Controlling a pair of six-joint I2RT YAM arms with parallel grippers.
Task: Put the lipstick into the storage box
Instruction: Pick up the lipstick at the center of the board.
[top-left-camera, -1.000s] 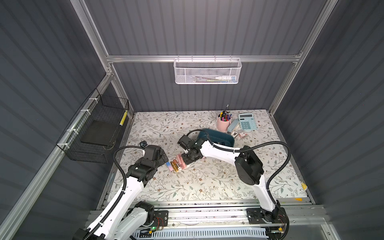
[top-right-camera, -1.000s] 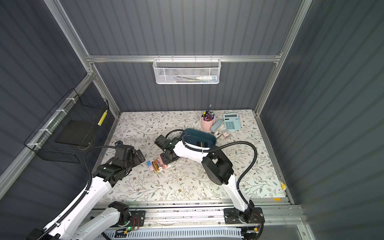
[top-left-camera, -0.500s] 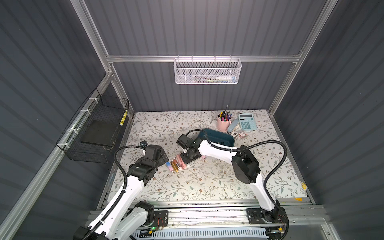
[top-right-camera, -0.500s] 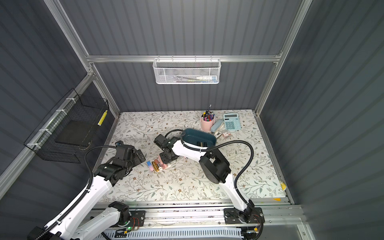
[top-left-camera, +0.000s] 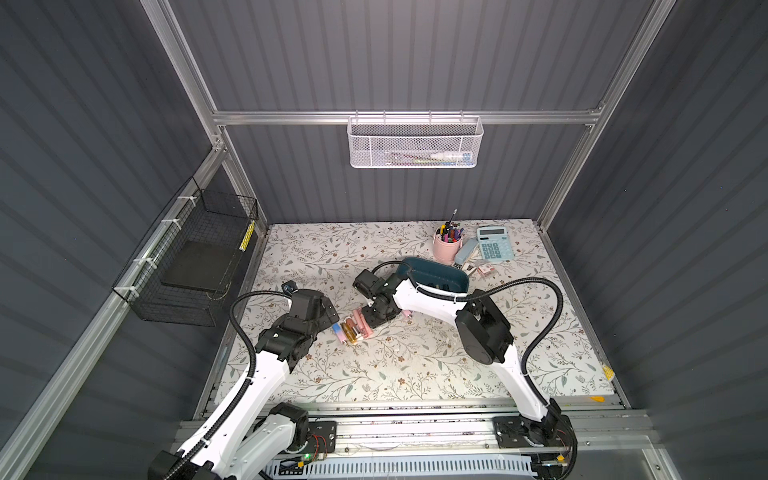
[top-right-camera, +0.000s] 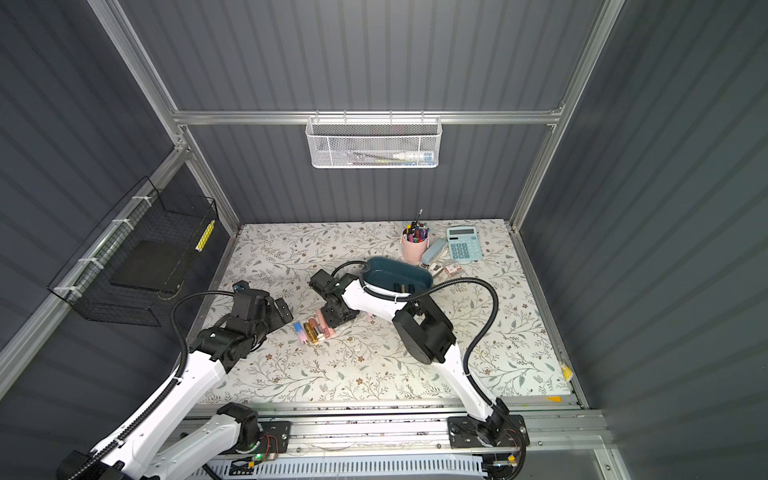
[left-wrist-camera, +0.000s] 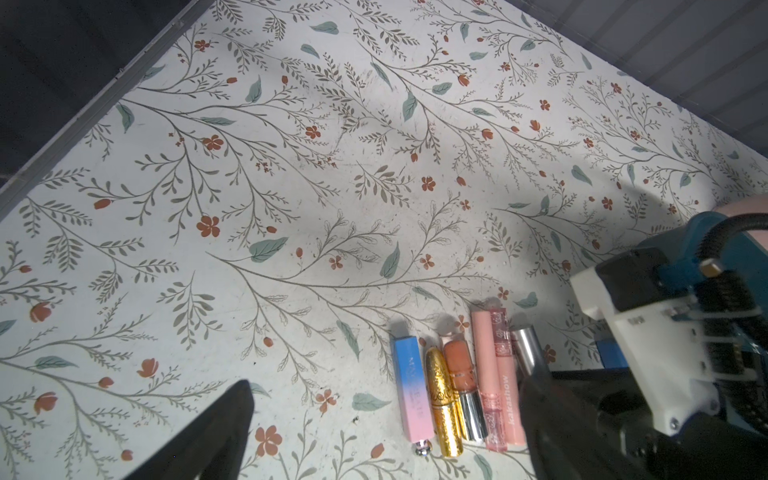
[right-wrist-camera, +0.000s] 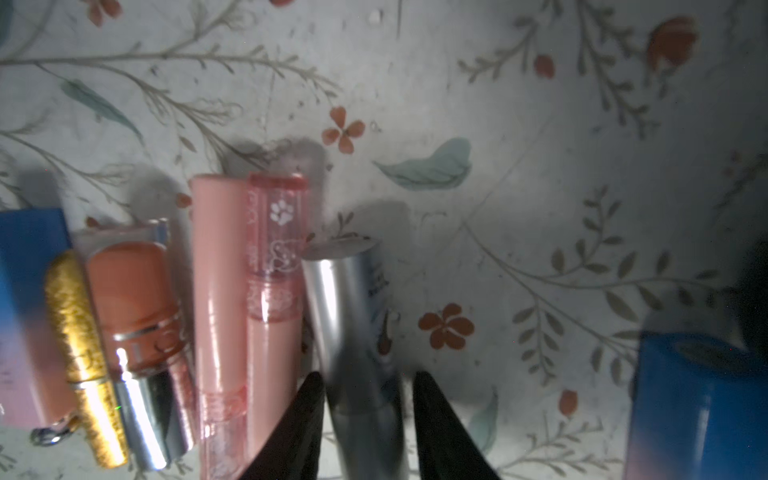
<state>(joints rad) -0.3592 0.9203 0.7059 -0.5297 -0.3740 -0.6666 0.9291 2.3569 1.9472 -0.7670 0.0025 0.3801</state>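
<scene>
In a top view, left gripper (top-left-camera: 330, 316) gapes beside the lipstick row (top-left-camera: 353, 328); right gripper (top-left-camera: 375, 319) works its other end mid-frame. The storage box (top-left-camera: 436, 272) sits just upper right, with open mat (top-left-camera: 415, 365) below. Left wrist view: bare mat beyond the row. Right wrist view: fingertips (right-wrist-camera: 307, 415) straddle the silver lipstick (right-wrist-camera: 345, 299) — the row's end tube.

The floral-papered bench (top-left-camera: 374, 374) carried a row of lipsticks (left-wrist-camera: 440, 390) lying side by side and touching, with a silver lipstick (right-wrist-camera: 345, 299) at the end nearer the storage box (top-left-camera: 419, 260). Toward the back corner stood a pink pen cup (top-left-camera: 445, 251) and a pale blue calculator (top-left-camera: 494, 245), near each other.
</scene>
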